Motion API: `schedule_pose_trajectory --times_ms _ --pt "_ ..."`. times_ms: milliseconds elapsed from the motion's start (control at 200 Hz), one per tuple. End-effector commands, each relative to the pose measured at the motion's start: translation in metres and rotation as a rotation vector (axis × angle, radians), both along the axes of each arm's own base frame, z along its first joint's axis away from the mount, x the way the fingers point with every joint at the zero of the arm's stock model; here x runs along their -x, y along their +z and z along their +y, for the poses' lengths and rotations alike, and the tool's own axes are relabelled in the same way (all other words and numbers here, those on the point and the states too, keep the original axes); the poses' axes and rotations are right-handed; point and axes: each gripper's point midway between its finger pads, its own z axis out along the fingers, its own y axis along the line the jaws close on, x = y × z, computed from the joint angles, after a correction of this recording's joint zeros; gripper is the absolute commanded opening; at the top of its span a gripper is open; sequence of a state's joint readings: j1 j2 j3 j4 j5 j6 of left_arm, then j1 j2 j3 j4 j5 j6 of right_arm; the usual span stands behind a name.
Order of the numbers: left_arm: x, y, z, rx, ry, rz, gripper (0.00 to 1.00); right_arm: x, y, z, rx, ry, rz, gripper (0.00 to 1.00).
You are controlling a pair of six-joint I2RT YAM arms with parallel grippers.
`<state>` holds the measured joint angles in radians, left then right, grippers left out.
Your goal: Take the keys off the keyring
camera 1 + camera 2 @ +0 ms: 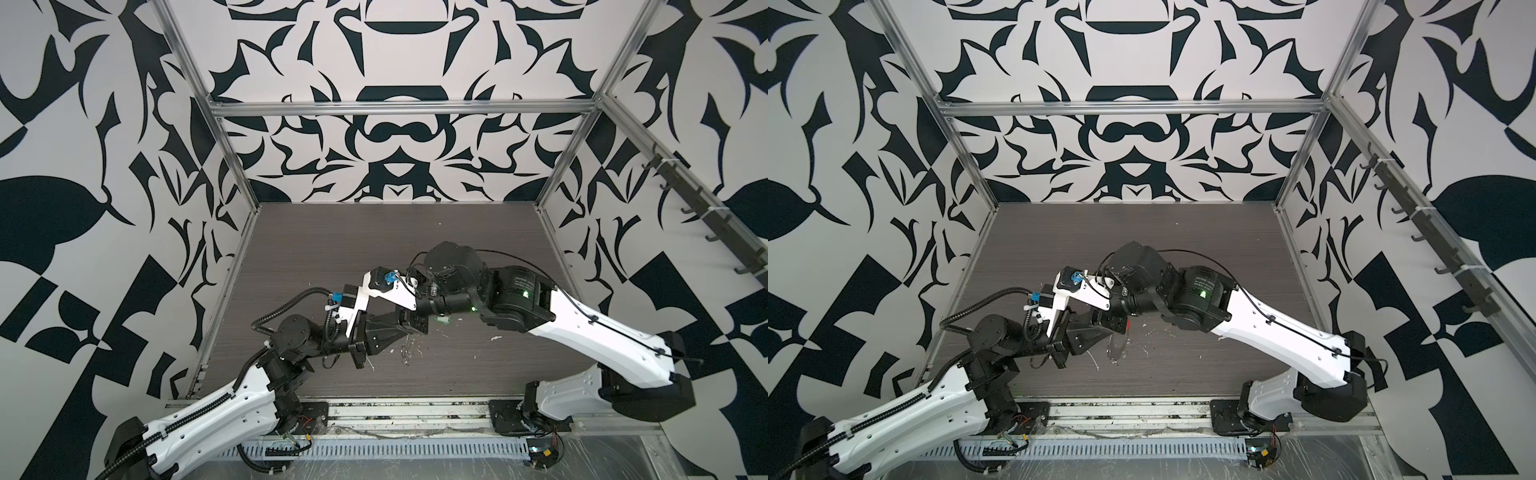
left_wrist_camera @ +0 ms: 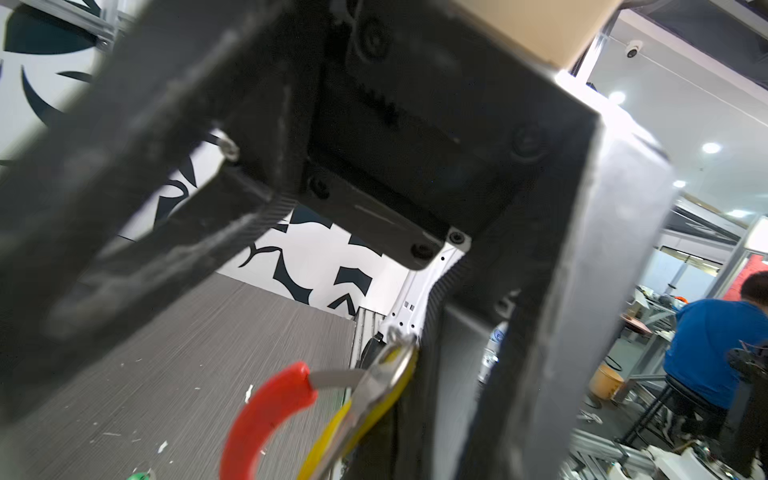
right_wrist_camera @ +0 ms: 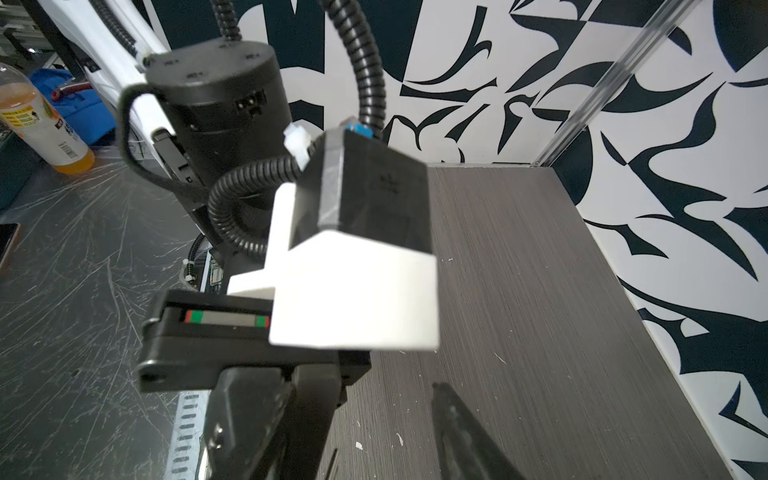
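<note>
My left gripper (image 1: 402,331) is shut on the keyring (image 1: 409,352), a thin grey hoop that hangs from its tips high above the table in both top views. The grip point itself is hidden. In the left wrist view the hoop's red section (image 2: 266,415) curves up to bare grey wire. A key with a yellow tag (image 2: 374,395) sits on that wire and leans on a dark finger. A scrap of green tag (image 2: 139,476) shows low over the table; whether it is on the hoop I cannot tell. My right gripper (image 1: 416,321) (image 3: 374,432) is open, close beside the left one, holding nothing.
White flecks (image 1: 494,337) litter the dark wood-grain table (image 1: 374,241). Patterned walls and aluminium posts (image 1: 557,183) close in three sides. A slotted cable duct (image 1: 415,451) runs along the front. A drink bottle (image 3: 41,124) stands outside the cell.
</note>
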<state>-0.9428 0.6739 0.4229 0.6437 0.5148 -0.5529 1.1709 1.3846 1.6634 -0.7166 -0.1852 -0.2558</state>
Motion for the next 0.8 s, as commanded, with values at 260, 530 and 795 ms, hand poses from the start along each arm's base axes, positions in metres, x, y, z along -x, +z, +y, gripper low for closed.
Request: schedule_pose_trajectory --times_ms 260,530,795 --pt "-0.006 0.032 0.021 0.149 0.125 -0.084 0.00 -0.002 0.081 -0.030 -0.315 -0.100 -0.098 0.60" --pt "-0.005 0.036 0.025 0.142 0.142 -0.121 0.00 0.015 0.071 -0.059 -0.394 -0.120 0.015 0.52" --pt "-0.001 0.038 0.026 0.103 0.145 -0.153 0.00 0.037 0.035 -0.057 -0.344 -0.005 0.164 0.49"
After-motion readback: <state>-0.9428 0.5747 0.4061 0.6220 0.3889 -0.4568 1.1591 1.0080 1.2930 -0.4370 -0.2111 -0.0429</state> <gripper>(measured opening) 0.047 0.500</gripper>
